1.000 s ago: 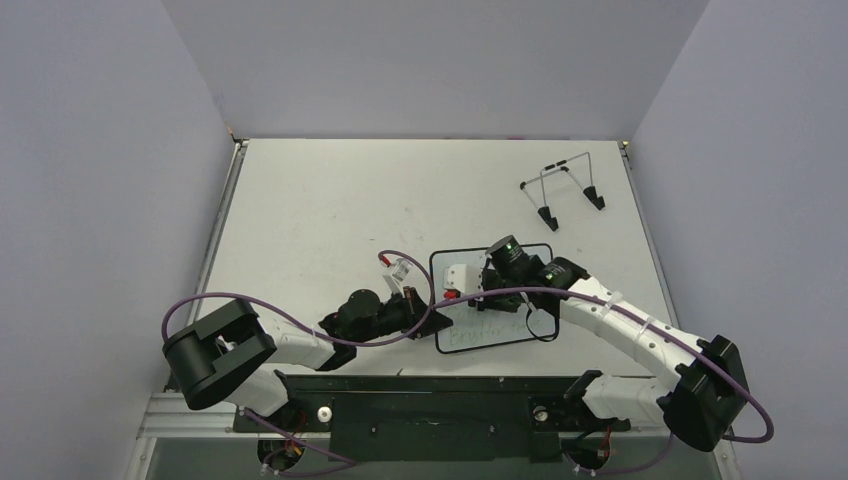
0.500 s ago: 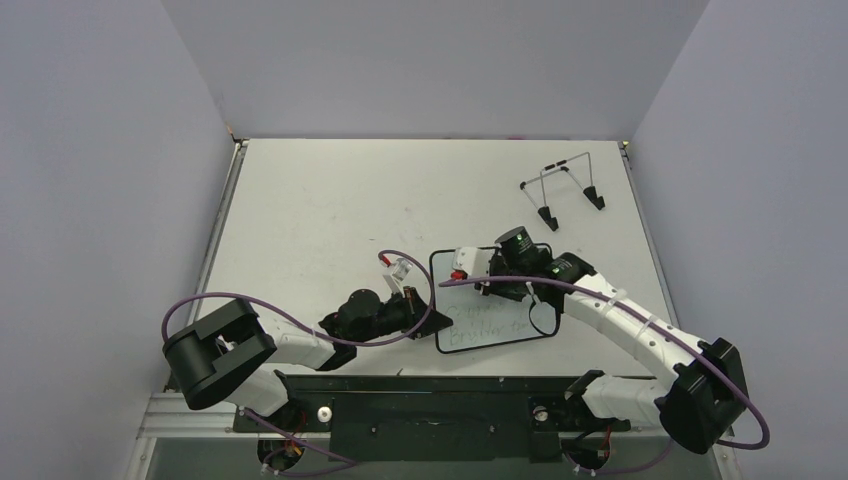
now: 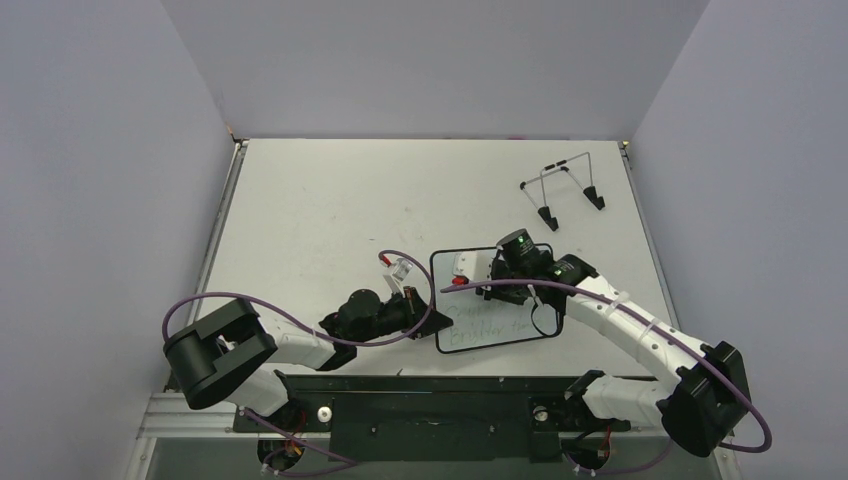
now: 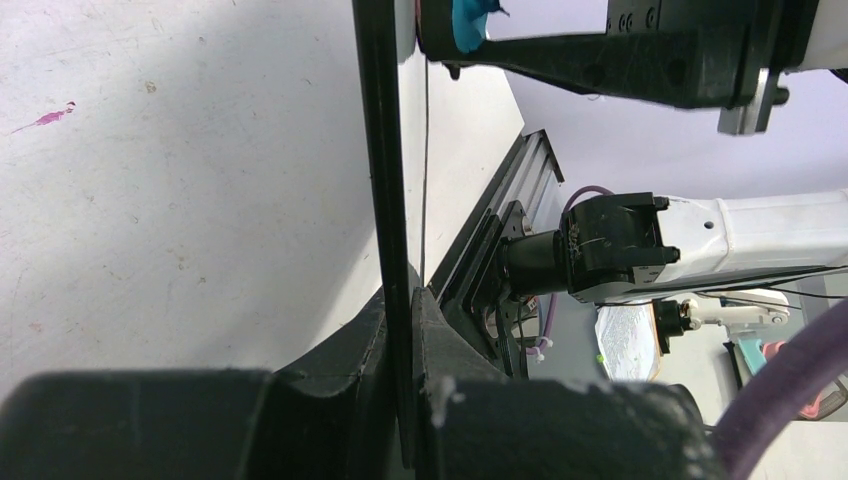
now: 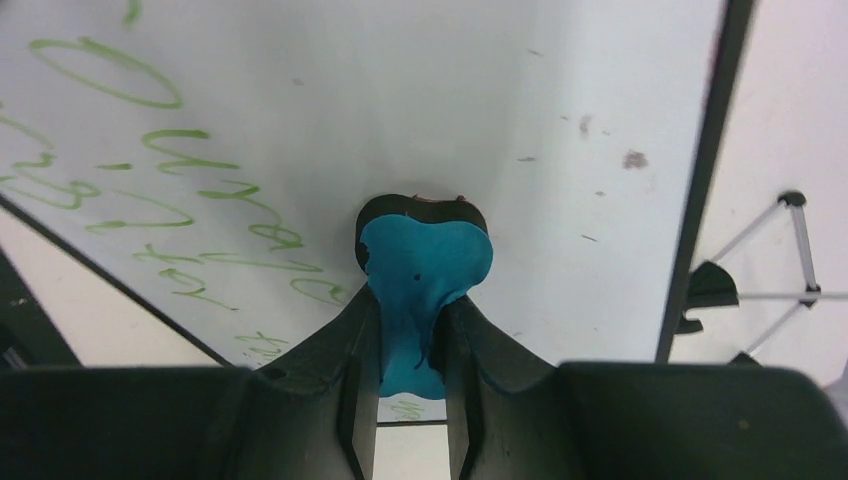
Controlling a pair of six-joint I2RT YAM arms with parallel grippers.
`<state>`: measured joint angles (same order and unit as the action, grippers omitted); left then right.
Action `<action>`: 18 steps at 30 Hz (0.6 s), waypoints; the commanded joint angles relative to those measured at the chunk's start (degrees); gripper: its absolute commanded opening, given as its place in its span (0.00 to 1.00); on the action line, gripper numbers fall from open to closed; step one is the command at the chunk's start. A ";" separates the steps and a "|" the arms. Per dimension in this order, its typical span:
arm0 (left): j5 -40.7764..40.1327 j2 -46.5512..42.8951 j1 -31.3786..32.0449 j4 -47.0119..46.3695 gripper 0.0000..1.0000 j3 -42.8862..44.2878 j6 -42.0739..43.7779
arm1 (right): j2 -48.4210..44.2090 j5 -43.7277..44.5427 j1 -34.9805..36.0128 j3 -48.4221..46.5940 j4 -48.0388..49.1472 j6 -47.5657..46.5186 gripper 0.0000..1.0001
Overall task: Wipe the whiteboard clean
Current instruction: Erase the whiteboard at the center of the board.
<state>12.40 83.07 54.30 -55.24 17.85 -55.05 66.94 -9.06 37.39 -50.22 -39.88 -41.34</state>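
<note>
While the whiteboard is held up above the counter just right of centre toward the near edge, with green handwriting across its near part and its far part bare, your left pincer is clenched on the board's black rim at its near-left corner. Your right pincer is clamped on a blue eraser, whose head touches the board's surface in the far half, beside the writing. Well apart, at the far right of the counter, you have a wire stand with black feet.
</note>
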 commanded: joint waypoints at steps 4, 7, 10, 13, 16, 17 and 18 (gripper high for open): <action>1.45 -0.21 0.45 -6.88 0.00 1.82 1.83 | -0.98 -3.41 0.61 -0.27 -3.30 -3.96 0.00; 1.46 -0.07 0.49 -7.14 0.00 1.76 1.72 | -0.30 5.21 -1.83 0.17 4.80 3.77 0.00; 1.49 0.02 0.51 -7.33 0.00 1.69 1.70 | -0.56 3.69 -3.14 -0.12 4.19 4.11 0.00; 1.51 -0.14 0.47 -7.50 0.00 1.55 1.69 | -1.44 -6.44 -2.78 -0.49 -3.20 -4.38 0.00; 1.45 -0.59 0.46 -7.51 0.00 1.30 1.70 | -1.84 -10.74 -2.47 -0.51 -6.54 -7.57 0.00; 1.36 -0.65 0.50 -7.51 0.00 1.20 1.70 | -1.82 -9.72 -2.60 -0.35 -5.35 -5.49 0.00; 1.29 -0.74 0.51 -7.51 0.00 1.17 1.70 | -1.77 -5.59 -2.77 -0.16 -1.58 -3.39 0.00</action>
<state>12.45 83.37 54.35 -56.27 17.85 -55.07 66.76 -14.17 34.54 -50.13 -43.31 -44.80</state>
